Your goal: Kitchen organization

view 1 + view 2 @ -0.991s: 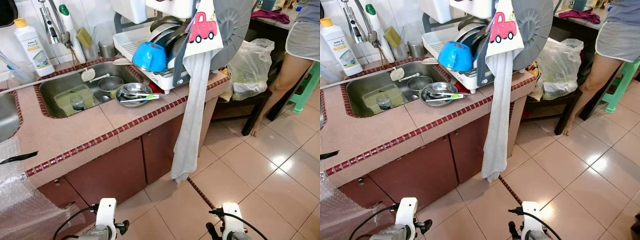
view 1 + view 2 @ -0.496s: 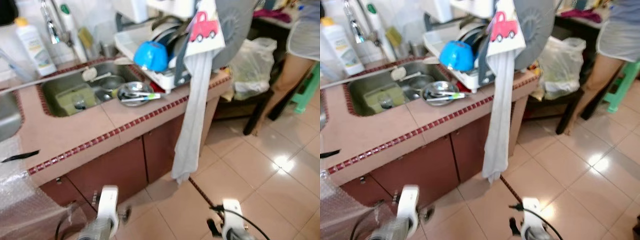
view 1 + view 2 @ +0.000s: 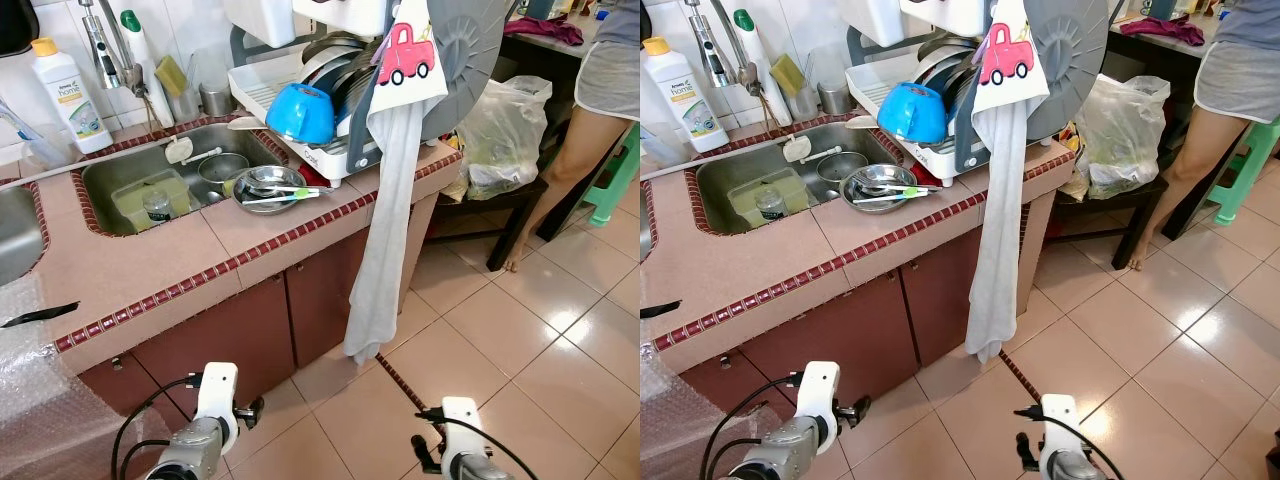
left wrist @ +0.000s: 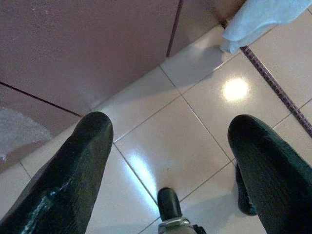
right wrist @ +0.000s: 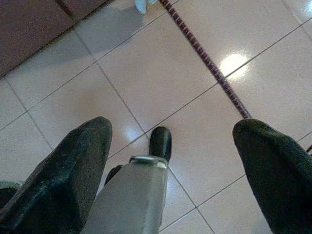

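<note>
1. Counter (image 3: pixel 150 275) ahead of me, pink tile with a dark red edge; I stand back from it on the tiled floor (image 3: pixel 500 340).
2. Left claw (image 4: pixel 168 141) hangs low in front of the cabinet doors (image 3: pixel 230 340), fingers spread, nothing between them. Right claw (image 5: pixel 170 146) likewise spread and empty over the floor.
3. Task goods, as far as I judge: sink (image 3: pixel 110 170) holds a green tub (image 3: pixel 150 200) and a small steel pot (image 3: pixel 222 168); a steel bowl (image 3: pixel 268 186) with utensils across it sits on the sink's edge nearest the dish rack (image 3: pixel 330 150).
4. Rack is crowded: blue bowl (image 3: pixel 300 112) upturned at its front, plates behind, a grey towel (image 3: pixel 385 230) with a red truck print draped down past the counter edge.
5. Detergent bottle (image 3: pixel 68 95) by the wall next to the tap (image 3: pixel 105 45).
6. A person (image 3: pixel 590 120) stands at the far right near a bagged bundle (image 3: pixel 500 130).
7. Progress: I judge nothing begun. Sink not emptied, nothing in hand. Approach, then all sorting, remains.
</note>
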Robot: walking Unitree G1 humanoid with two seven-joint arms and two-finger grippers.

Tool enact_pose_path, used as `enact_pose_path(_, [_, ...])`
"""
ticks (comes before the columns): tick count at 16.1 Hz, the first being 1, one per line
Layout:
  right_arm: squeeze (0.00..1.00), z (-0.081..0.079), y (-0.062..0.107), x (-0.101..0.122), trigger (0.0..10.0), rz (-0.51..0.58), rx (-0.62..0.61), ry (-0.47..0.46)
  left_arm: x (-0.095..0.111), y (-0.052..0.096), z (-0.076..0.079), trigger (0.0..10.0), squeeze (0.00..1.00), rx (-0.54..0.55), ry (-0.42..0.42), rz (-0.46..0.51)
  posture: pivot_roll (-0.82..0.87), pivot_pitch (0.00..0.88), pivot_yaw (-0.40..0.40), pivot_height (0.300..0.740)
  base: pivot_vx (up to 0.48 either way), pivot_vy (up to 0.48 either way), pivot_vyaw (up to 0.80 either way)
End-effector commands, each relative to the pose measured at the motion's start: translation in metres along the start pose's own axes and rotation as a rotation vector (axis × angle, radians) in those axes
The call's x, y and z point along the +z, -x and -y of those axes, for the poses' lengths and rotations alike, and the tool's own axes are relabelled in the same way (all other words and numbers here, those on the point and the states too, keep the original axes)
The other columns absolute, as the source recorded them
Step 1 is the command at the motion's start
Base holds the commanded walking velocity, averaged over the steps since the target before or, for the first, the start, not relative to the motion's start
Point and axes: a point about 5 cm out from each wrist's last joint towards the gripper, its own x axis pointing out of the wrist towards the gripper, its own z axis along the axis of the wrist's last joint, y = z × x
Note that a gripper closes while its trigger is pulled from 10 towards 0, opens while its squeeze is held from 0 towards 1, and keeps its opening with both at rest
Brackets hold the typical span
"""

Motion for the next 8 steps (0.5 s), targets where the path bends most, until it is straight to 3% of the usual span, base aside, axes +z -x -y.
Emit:
enact_pose_path(1, [0.00,0.005,0.000,0.018,10.0,0.095,0.002,-0.037,0.008,0.001,-0.007,10.0,0.00,-0.006,0.003,0.048,-0.02,0.000,0.081,0.740,0.000,0.000,0.00])
enact_pose_path(3, [0.00,0.009,0.000,0.027,10.0,0.151,0.008,-0.020,0.013,0.002,-0.008,10.0,0.00,-0.030,-0.011,0.094,-0.02,0.000,0.081,0.740,0.000,0.000,0.00])
enact_pose_path(6, [0.00,0.023,0.004,0.051,10.0,0.298,-0.013,-0.087,0.032,0.007,-0.014,10.0,0.00,-0.094,0.004,0.264,-0.02,0.000,0.080,0.740,0.000,0.000,0.00])
enact_pose_path(8, [0.00,0.031,0.011,0.061,10.0,0.398,-0.013,-0.046,0.034,0.015,-0.016,10.0,0.00,-0.141,0.006,0.343,-0.01,0.000,0.078,0.740,0.000,0.000,0.00])
